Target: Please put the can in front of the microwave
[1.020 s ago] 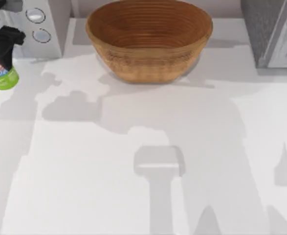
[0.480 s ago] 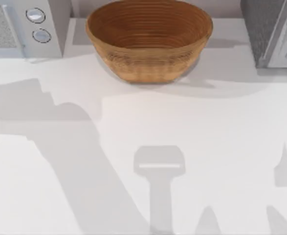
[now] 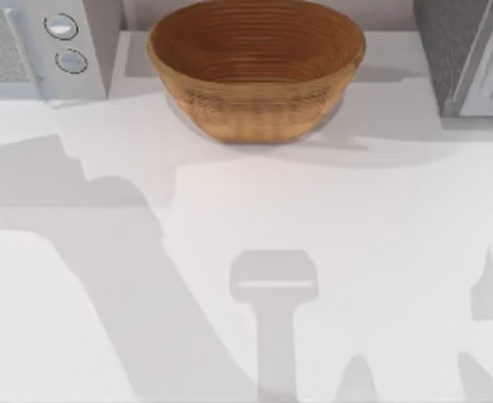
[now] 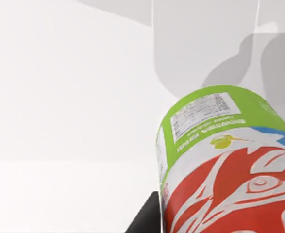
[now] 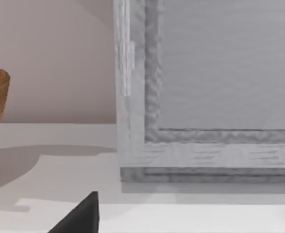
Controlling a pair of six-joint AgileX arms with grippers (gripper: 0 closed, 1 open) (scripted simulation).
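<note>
Filling left wrist view, can (image 4: 229, 165) is cut off at frame edge; claw grip can't tell.

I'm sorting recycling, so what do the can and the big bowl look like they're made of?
The can looks like thin metal under a glossy printed wrap, red, white and lime green. The bowl looks like woven wicker or rattan, matte brown with ridged coils.

We see the small soda can (image 4: 229, 165) with red band, white lettering and lime-green base, close up at lower right of the left wrist view. The pale grey-white boxy microwave (image 3: 40, 50) with two silver knobs sits upper left of the top view.
</note>
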